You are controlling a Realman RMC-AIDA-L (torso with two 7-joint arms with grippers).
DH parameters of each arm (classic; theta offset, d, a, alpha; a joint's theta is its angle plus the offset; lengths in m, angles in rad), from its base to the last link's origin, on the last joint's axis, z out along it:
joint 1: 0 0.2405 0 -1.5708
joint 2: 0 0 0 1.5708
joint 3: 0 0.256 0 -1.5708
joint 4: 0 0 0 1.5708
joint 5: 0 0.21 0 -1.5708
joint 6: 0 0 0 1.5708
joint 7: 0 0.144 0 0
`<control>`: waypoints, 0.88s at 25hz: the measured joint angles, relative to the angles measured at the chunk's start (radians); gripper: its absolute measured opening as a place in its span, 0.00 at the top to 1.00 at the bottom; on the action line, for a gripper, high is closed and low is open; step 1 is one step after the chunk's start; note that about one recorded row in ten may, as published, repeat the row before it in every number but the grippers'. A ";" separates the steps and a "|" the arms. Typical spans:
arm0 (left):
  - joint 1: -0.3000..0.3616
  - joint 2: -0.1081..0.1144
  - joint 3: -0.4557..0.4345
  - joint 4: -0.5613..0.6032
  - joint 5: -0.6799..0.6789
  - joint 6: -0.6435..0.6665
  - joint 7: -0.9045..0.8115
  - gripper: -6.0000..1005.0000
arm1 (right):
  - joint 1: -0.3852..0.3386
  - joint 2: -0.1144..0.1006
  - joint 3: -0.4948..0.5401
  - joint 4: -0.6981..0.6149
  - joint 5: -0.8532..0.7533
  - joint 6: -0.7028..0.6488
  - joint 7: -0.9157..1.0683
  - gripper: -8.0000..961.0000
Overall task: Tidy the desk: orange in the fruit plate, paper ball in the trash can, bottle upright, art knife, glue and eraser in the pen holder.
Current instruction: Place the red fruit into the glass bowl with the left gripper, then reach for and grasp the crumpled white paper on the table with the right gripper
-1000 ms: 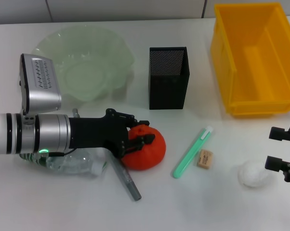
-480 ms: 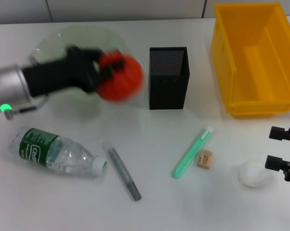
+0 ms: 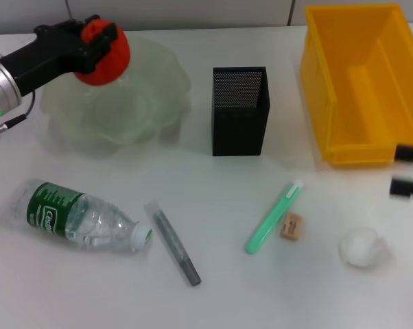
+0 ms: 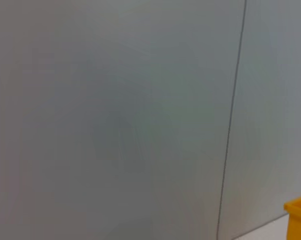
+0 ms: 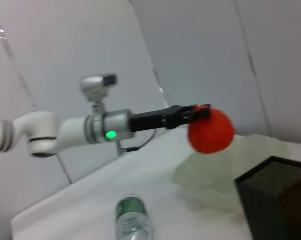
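Note:
My left gripper (image 3: 95, 41) is shut on the red-orange orange (image 3: 108, 49) and holds it in the air over the far left rim of the pale-green fruit plate (image 3: 134, 103). The right wrist view also shows the orange (image 5: 211, 132) above the plate (image 5: 225, 170). The bottle (image 3: 76, 216) lies on its side at the front left. A grey stick (image 3: 173, 243), a green pen-shaped item (image 3: 274, 216) and the tan eraser (image 3: 292, 226) lie in front of the black pen holder (image 3: 239, 110). The paper ball (image 3: 363, 248) sits at the front right. My right gripper (image 3: 407, 170) is open just beyond it.
The yellow trash can (image 3: 361, 82) stands at the back right; its corner shows in the left wrist view (image 4: 300, 220), which otherwise faces a grey wall. The pen holder (image 5: 275, 195) and the bottle (image 5: 133, 225) show in the right wrist view.
My left gripper lifted the orange from beside the bottle and carried it back and left, over the fruit plate. My right gripper moved away from the paper ball toward the trash can.

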 joint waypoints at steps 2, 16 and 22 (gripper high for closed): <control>-0.002 -0.001 0.012 0.001 -0.001 -0.002 0.001 0.76 | 0.063 -0.002 -0.014 -0.137 -0.017 0.005 0.214 0.31; 0.156 0.006 0.179 0.127 0.008 0.161 -0.003 0.28 | 0.249 0.000 -0.626 -0.656 -0.400 -0.028 0.910 0.33; 0.198 0.006 0.213 0.137 0.003 0.167 -0.012 0.18 | 0.259 0.008 -0.942 -0.552 -0.524 0.048 0.980 0.34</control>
